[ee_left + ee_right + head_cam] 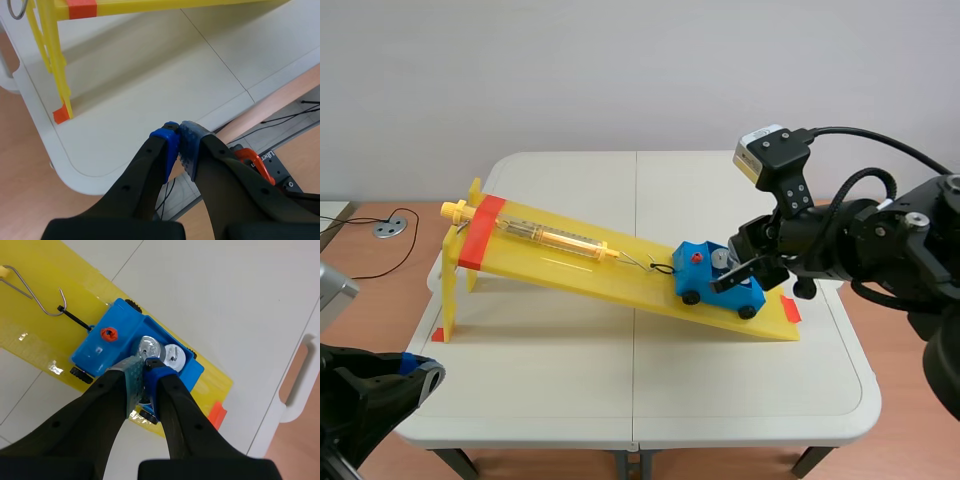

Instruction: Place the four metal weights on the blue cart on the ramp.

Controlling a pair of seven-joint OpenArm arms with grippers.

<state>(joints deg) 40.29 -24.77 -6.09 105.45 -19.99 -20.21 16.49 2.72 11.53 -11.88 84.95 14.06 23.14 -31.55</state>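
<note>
The yellow ramp (pixel 570 262) runs from the upper left of the scene view down to the right across the white table (pixel 570 380). The blue cart (pixel 700 272) sits near its low end, right of centre, just above the orange-red tape (pixel 790 310). A wire hook (pixel 35 292) ties the cart to the clear spring scale (pixel 545 236) lying higher up the slope. The right gripper (pixel 748 272) hangs directly over the cart's tray, its fingers closed to a thin slit with nothing visibly held between the pads. Just ahead of them, two metal weights (pixel 150 346) stand side by side in the tray. Whether others lie beneath the fingers cannot be told, so the count of four is unconfirmed. The left gripper (pixel 425 375) rests at the lower left of the scene view, off the table's near edge, with its fingers shut on nothing. The main hazard is the cart itself, which is on wheels on a slope and is held only by the hook. A sideways nudge from the right gripper could slip the hook or steer a wheel over the ramp's near edge, which looks close. Pressing down could stretch the spring and roll the cart off the ramp's low end. A careless lift could catch a weight and tip it out of the tray.
</note>
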